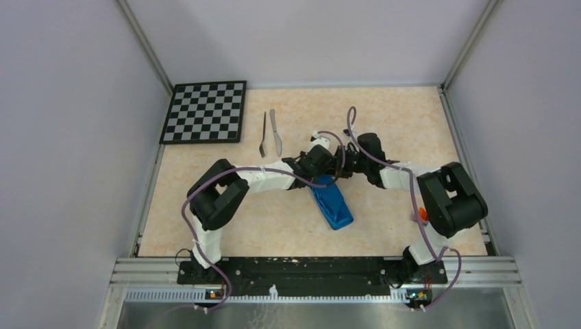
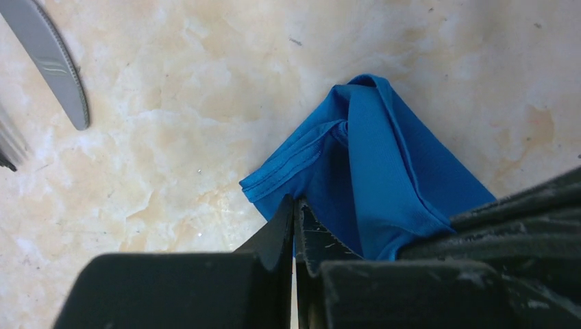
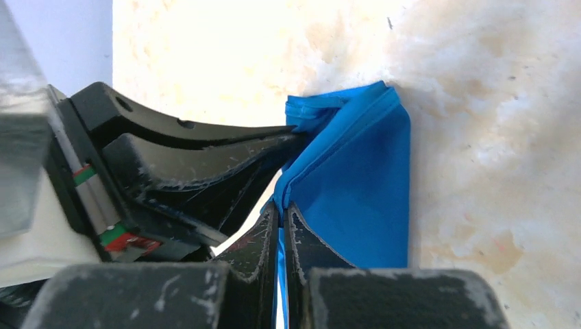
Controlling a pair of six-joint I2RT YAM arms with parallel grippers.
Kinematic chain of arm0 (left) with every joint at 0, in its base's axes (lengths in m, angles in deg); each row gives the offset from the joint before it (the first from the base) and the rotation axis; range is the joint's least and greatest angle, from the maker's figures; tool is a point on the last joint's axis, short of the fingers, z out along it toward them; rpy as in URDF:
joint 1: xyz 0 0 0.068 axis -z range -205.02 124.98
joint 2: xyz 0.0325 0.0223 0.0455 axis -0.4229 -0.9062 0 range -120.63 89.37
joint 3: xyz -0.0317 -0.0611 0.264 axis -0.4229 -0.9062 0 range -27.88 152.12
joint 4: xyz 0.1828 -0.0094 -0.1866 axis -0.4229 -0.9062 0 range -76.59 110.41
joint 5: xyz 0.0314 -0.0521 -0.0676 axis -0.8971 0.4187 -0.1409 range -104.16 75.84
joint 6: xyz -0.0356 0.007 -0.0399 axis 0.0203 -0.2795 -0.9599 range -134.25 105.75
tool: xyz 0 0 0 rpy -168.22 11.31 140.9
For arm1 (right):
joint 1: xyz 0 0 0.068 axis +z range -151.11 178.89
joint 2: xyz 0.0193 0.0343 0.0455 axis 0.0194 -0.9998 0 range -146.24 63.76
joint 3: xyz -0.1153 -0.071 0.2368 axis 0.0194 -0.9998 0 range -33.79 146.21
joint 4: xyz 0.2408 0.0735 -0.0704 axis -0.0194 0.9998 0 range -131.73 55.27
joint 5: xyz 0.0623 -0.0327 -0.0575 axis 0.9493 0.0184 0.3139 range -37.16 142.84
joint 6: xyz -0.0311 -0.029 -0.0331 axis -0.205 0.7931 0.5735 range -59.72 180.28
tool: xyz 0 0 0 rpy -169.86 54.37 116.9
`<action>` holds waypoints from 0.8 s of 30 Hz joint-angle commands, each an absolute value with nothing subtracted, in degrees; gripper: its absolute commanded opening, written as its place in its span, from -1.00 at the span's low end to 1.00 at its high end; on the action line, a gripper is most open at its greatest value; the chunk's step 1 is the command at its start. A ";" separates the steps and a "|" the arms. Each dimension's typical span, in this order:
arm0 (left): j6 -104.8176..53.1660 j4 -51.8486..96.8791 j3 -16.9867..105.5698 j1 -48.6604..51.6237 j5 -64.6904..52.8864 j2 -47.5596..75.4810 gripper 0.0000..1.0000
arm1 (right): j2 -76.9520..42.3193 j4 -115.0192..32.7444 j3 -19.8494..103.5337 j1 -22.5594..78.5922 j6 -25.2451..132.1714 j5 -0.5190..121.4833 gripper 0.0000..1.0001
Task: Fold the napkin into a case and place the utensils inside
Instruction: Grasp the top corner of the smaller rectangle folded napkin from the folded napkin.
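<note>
Napkin [image 1: 331,203], folded into a narrow strip between your arms, is being pinched at its far end by your left gripper [image 2: 294,219] and right gripper [image 3: 281,226], fingers clamping tight on cloth, probably to open a pocket for the fork [image 1: 263,135] and knife [image 1: 275,131] beyond.

Pale walls [image 1: 62,137], marbled beige tabletop [image 1: 384,116]

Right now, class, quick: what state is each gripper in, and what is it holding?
Left gripper: closed, pinching the napkin at its edge.
Right gripper: closed on the napkin, cloth caught between its fingers.
</note>
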State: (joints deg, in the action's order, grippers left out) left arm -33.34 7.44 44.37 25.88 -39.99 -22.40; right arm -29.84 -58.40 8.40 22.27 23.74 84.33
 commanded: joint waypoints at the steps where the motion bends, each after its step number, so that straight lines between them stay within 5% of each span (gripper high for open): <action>1: -35.28 16.41 39.61 24.33 -35.13 -16.26 -1.00 | -32.55 -60.11 11.67 23.80 24.07 85.48 -1.00; 24: -38.13 23.97 33.56 23.06 -29.93 -12.28 -1.00 | -46.80 -67.42 17.81 26.83 17.60 82.39 -1.00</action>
State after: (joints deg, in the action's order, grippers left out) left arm -36.84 19.64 34.08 22.97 -31.57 -15.43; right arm -43.35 -61.37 15.31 26.16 19.42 83.34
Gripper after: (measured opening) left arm 0.004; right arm 0.009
